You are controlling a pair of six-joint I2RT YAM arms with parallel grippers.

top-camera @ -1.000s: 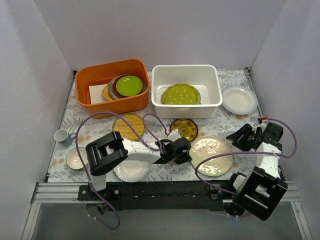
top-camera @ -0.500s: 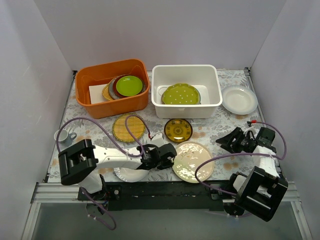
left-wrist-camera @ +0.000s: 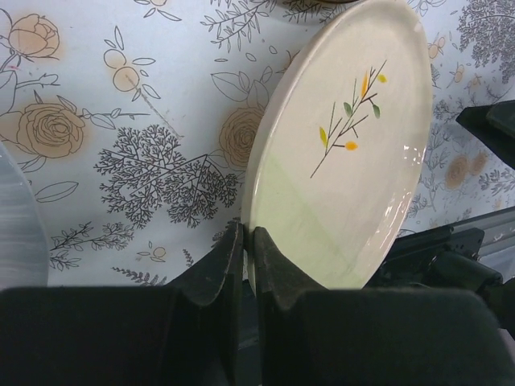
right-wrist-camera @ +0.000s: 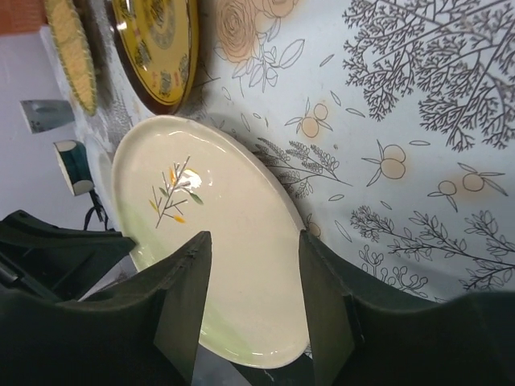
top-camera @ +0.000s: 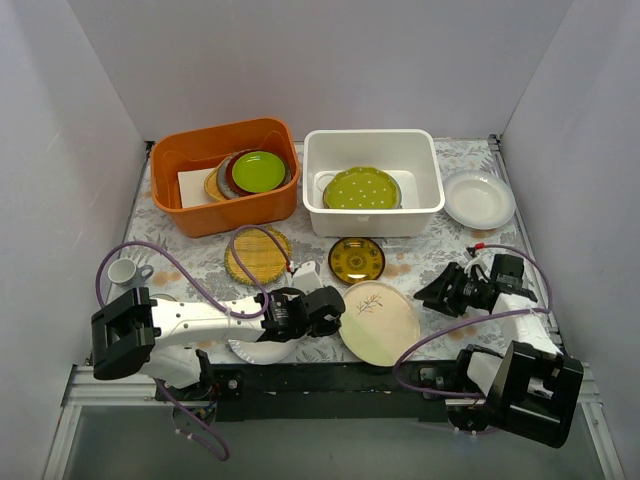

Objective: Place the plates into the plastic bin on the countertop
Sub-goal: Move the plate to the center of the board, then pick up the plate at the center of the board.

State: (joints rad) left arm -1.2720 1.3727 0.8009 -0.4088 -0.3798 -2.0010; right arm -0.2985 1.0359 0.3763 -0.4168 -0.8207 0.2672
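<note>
A cream plate with a leafy sprig point(top-camera: 380, 322) point(left-wrist-camera: 346, 153) point(right-wrist-camera: 225, 201) sits tilted at the countertop's point(top-camera: 420, 262) near edge. My left gripper point(top-camera: 325, 310) point(left-wrist-camera: 248, 241) is shut on its left rim. My right gripper point(top-camera: 430, 295) point(right-wrist-camera: 253, 237) stands open just right of the plate, pointing at it, with nothing between its fingers. The white plastic bin point(top-camera: 430, 205) at the back holds a green white-dotted plate point(top-camera: 360, 188). A woven yellow plate point(top-camera: 258, 255), a dark-and-gold plate point(top-camera: 357, 260) point(right-wrist-camera: 157, 44) and a plain white plate point(top-camera: 478, 198) lie on the countertop.
An orange tub point(top-camera: 190, 215) with stacked green and maroon plates stands left of the bin. A small cup point(top-camera: 122, 272) sits at the left edge. Another white plate point(top-camera: 262, 348) lies partly under my left arm. Grey walls close in on three sides.
My left arm has moved left and risen, dragging and tipping the cream plate. My right gripper has moved left and down toward the plate.
</note>
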